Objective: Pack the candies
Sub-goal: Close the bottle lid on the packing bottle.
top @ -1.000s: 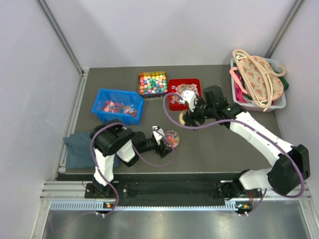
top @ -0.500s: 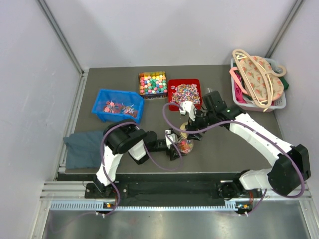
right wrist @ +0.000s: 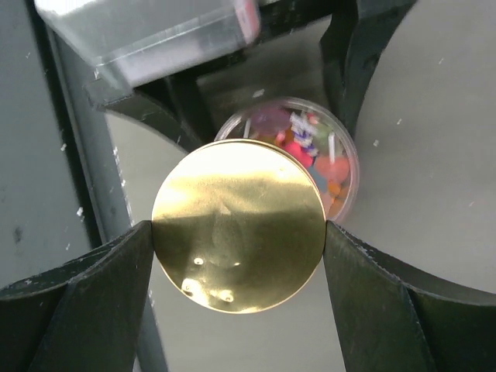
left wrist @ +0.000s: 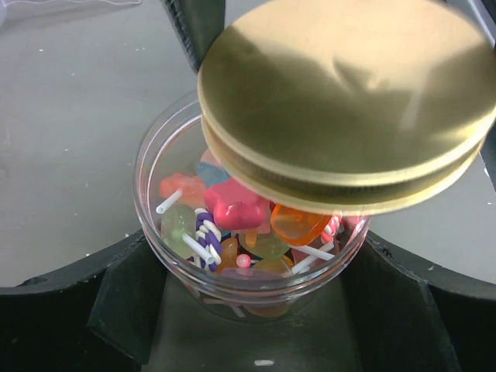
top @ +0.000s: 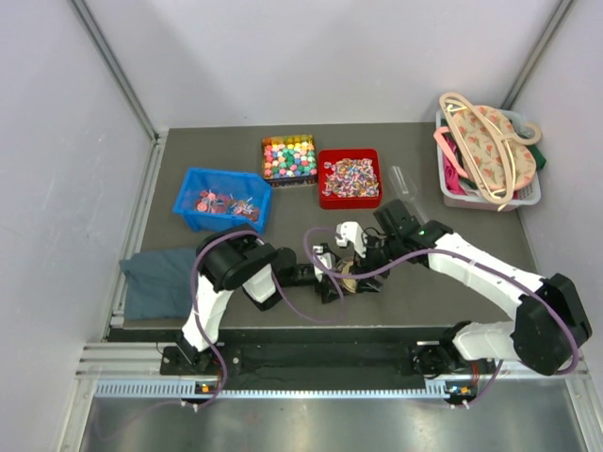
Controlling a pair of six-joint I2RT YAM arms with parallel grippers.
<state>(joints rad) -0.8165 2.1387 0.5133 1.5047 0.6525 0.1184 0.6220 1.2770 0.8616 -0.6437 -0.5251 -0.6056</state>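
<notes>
1. Top external view, from 9 o'clock: a grey-blue cloth bundle [top: 155,281] lies at the mat's left edge, well apart from the work. The blue bin [top: 184,193] at its 1 o'clock holds red and pink candies [top: 224,201].
2. My left pincer [left wrist: 252,271] has swung from centre-left toward the middle of the mat over the last second. It brought the clear jar [left wrist: 147,194] along. Its fingers are clamped on the jar's sides, and more candies are heaped inside.
3. At 12 o'clock from the jar sit the tray of multicoloured cubes [top: 290,181] and the red tray [top: 323,179]. Both are where they were a second ago. A strip of bare mat separates them from the jar.
4. My right pincer [right wrist: 239,232] has dropped from beside the red tray toward 6 o'clock. It is clamped on the gold lid [right wrist: 232,194] by its rim.
5. The lid now hangs over the jar mouth, not seated. The left wrist view shows it tilted and offset toward 1 o'clock, so the mouth's 7 o'clock arc is uncovered.
6. I judge filling finished and capping in hand. The lid should slide toward 7 o'clock and level out before it goes down, or it may catch the rim crooked.
7. Room: the table's near edge lies close at 6 o'clock of the jar, so there is little slack that way. Bare mat [top: 405,292] opens at 4 o'clock, below my right forearm. The basket [top: 523,200] at 2 o'clock stands well apart by the right wall.
</notes>
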